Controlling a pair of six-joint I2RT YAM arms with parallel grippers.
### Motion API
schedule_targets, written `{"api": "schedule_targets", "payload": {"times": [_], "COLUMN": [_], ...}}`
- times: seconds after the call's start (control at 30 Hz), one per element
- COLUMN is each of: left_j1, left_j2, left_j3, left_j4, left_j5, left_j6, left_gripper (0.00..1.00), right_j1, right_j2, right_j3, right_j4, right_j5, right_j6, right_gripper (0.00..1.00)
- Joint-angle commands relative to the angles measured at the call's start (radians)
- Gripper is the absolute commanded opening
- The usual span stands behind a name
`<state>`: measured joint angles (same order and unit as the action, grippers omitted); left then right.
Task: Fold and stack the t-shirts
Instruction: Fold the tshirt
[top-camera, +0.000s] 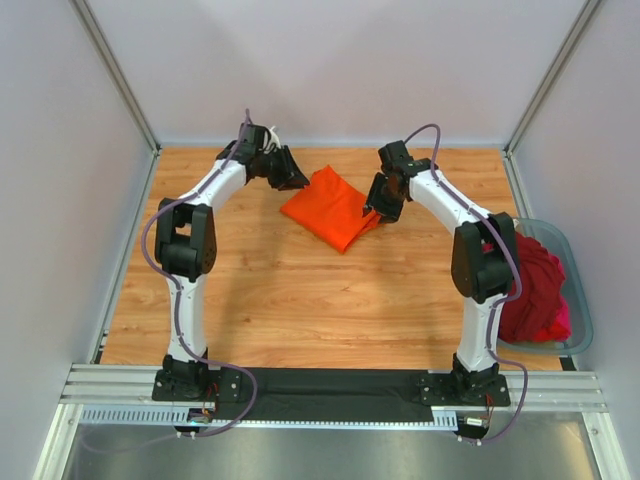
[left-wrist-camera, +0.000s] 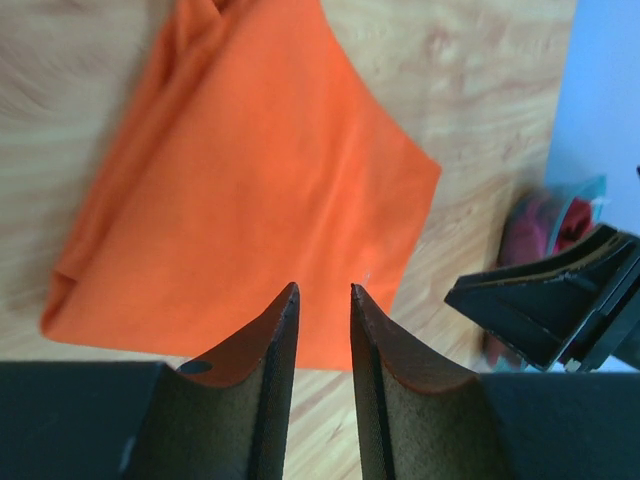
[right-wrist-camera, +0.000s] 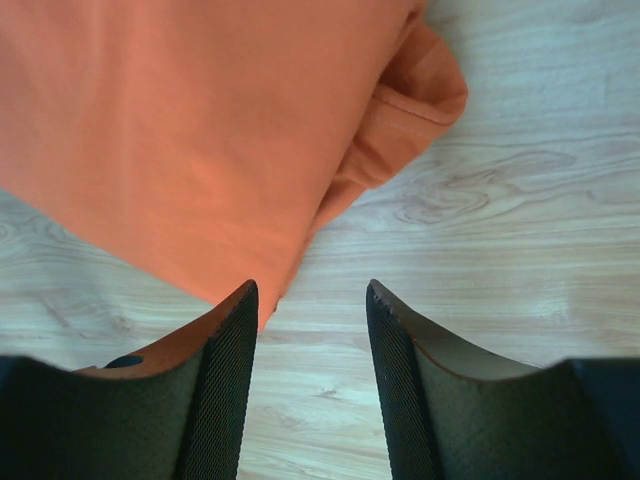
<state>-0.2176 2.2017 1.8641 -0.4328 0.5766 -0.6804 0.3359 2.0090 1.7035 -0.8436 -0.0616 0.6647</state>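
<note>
A folded bright orange t-shirt (top-camera: 332, 208) lies flat on the wooden table toward the back. It fills much of the left wrist view (left-wrist-camera: 250, 180) and the right wrist view (right-wrist-camera: 190, 130). My left gripper (top-camera: 292, 176) hovers at the shirt's left edge, jaws a little apart and empty (left-wrist-camera: 322, 292). My right gripper (top-camera: 378, 208) hovers at the shirt's right edge, open and empty (right-wrist-camera: 310, 290), with bare wood between its fingers. Dark red and magenta-pink t-shirts (top-camera: 535, 290) lie bunched in the tub at the right.
A grey-blue plastic tub (top-camera: 578, 262) stands at the table's right edge beside the right arm. White walls with metal posts enclose the table on three sides. The right gripper's black body (left-wrist-camera: 560, 300) shows in the left wrist view.
</note>
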Motion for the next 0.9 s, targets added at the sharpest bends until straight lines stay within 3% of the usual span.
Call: {"api": "schedule_targets", "payload": {"times": [0.0,0.37,0.6,0.7,0.87], "left_j1": [-0.02,-0.042,-0.069,-0.066,-0.036], "left_j2": [-0.01,-0.082,-0.221,-0.235,-0.105], "left_j3": [-0.057,-0.296,-0.387,-0.305,-0.082], "left_j4": [-0.032,-0.084,-0.098,-0.141,-0.214], "left_j5": [-0.006,-0.155,-0.158,-0.187,-0.161], "left_j6": [0.094,0.084,0.061,0.094,0.162], "left_gripper": [0.34,0.34,0.35,0.36,0.36], "right_j1": [-0.006,-0.029,0.006,0.047,0.117], "right_j2": [-0.003,-0.027,-0.075,-0.087,-0.017], "right_j3": [-0.048,-0.192,-0.157,-0.156,-0.099], "right_j4": [0.076,0.277,0.215,0.193,0.147], "right_j5": [-0.027,-0.162,-0.216,-0.192,-0.132], "right_j6": [0.058,-0.014,-0.021,0.015,0.082], "right_gripper": [0.49,0.53,0.5,0.5,0.51]}}
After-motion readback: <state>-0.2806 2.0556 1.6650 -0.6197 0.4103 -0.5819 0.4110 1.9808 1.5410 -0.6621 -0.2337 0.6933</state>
